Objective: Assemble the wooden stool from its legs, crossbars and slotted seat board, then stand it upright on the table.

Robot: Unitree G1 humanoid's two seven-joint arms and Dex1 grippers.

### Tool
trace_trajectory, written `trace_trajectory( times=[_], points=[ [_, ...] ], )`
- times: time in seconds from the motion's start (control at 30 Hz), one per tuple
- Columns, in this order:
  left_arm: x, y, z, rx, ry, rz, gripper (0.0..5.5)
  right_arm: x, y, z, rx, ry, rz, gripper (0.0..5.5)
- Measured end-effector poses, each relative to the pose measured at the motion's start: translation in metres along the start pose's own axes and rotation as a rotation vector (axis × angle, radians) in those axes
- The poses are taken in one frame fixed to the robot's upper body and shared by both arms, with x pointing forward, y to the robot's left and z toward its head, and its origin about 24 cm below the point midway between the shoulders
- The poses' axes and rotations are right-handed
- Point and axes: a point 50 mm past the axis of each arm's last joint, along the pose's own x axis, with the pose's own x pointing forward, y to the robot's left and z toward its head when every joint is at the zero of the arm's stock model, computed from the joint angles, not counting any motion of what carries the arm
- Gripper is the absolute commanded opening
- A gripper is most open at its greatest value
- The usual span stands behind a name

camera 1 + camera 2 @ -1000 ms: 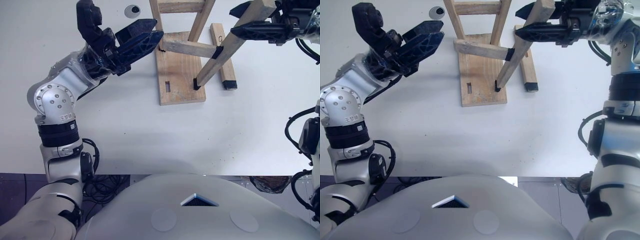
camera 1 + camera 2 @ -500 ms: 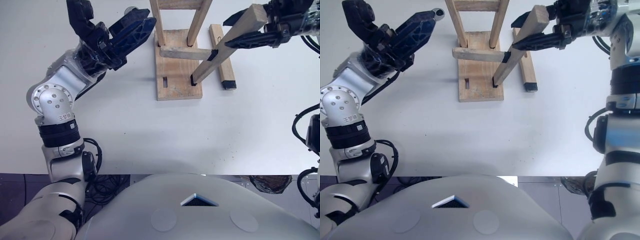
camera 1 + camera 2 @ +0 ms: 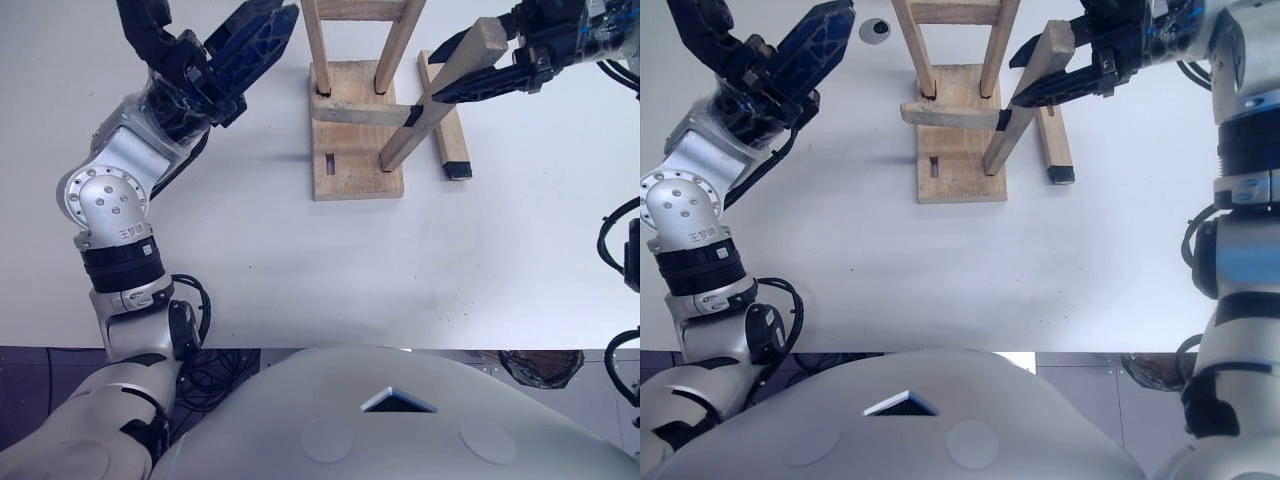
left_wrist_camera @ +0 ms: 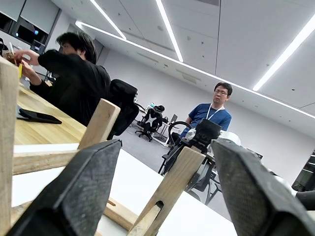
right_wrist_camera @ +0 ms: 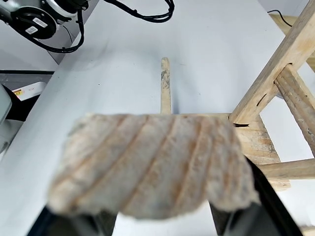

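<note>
Left eye view: the right claw (image 3: 442, 78) is closed on a leg (image 3: 428, 112). It grips the leg close to the upper end, with one finger on each side of the wood. This leg is tilted: its upper end leans to the right, and its lower end meets the board (image 3: 355, 180) near the board's right edge. It cannot be told whether that end sits inside a slot.

The board lies flat on the tabletop (image 3: 300, 260), and one open slot (image 3: 330, 163) is visible near its left edge. Two other legs (image 3: 318, 45) stand upright on the far part of the board. A crossbar (image 3: 360, 112) juts out in front of them, its left end free, and its right end reaches the held leg at a black band. A loose leg (image 3: 452, 135) lies flat on the tabletop just beside the board's right edge, behind the tilted one.

The left claw (image 3: 205, 15) is spread wide and holds nothing. It hangs above the tabletop to the left of the standing legs. A small round thing (image 3: 877, 30) lies on the tabletop between this claw and those legs.
</note>
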Motion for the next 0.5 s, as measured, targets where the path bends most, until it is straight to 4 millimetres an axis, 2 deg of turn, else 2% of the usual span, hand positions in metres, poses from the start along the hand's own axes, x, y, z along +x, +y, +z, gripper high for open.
trace_trajectory(
  times=[0.17, 0.23, 0.27, 0.33, 0.37, 0.4, 0.43, 0.47, 0.5],
  points=[
    [-0.001, 0.001, -0.003, -0.009, -0.004, 0.010, 3.34, 0.001, 0.008, 0.001, -0.075, 0.001, -0.003, 2.06],
    [-0.002, 0.001, -0.003, -0.010, -0.004, 0.013, 3.34, 0.004, 0.011, -0.001, -0.095, -0.008, -0.013, 2.49],
    [-0.002, 0.001, -0.003, -0.010, -0.005, 0.013, 3.34, 0.012, 0.013, -0.015, -0.060, 0.043, -0.010, 2.64],
    [-0.003, 0.002, -0.001, 0.005, -0.019, 0.027, 3.34, 0.031, 0.025, -0.065, 0.095, 0.135, 0.023, 3.01],
    [-0.004, 0.003, -0.001, 0.006, -0.018, 0.033, 3.34, 0.043, 0.031, -0.083, 0.157, 0.145, 0.059, 3.15],
    [-0.003, 0.003, -0.002, 0.004, -0.018, 0.033, 3.34, 0.042, 0.030, -0.082, 0.154, 0.151, 0.064, 3.28],
    [-0.003, 0.003, -0.002, 0.005, -0.018, 0.035, 3.34, 0.036, 0.024, -0.073, 0.120, 0.156, 0.044, 3.48],
    [-0.003, 0.003, -0.002, 0.006, -0.019, 0.034, 3.34, 0.029, 0.018, -0.058, 0.074, 0.152, 0.031, 3.52],
    [-0.003, 0.002, -0.002, 0.007, -0.019, 0.034, 3.34, 0.027, 0.015, -0.052, 0.048, 0.149, 0.024, 3.52]
  ],
)
